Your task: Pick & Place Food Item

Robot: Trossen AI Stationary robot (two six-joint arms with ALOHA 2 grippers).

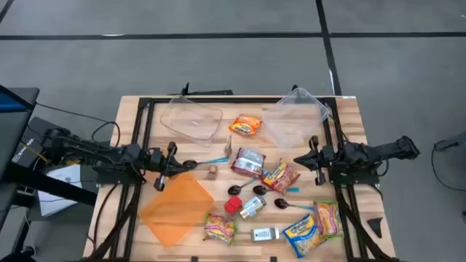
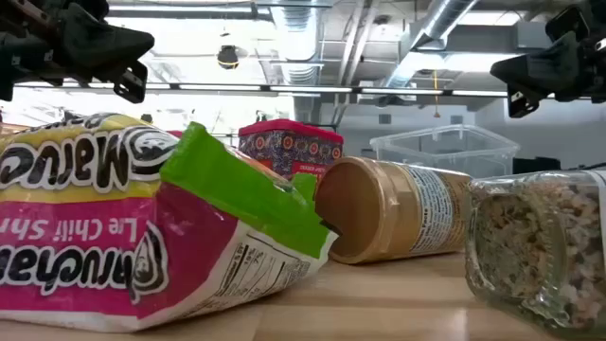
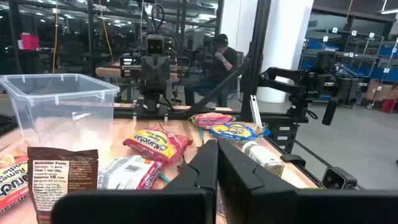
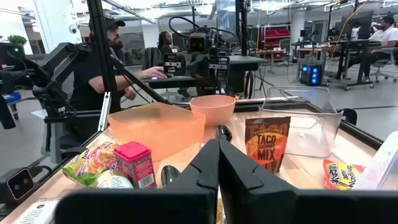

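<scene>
**Q:** Wooden counter (image 1: 145, 109), seen from above: what sits on it, left to right?

**A:** At left, the left pincer (image 1: 162, 177) hangs clenched and empty beside an orange container (image 1: 177, 207). Food packets lie scattered mid-counter, including a ramen packet (image 1: 280, 176), with clear tubs (image 1: 192, 117) behind. At right, the right pincer (image 1: 314, 158) hangs clenched and empty too.

**Q:** How far along?

**A:** Seemingly unstarted: nothing gripped, every packet apparently waiting.
</scene>
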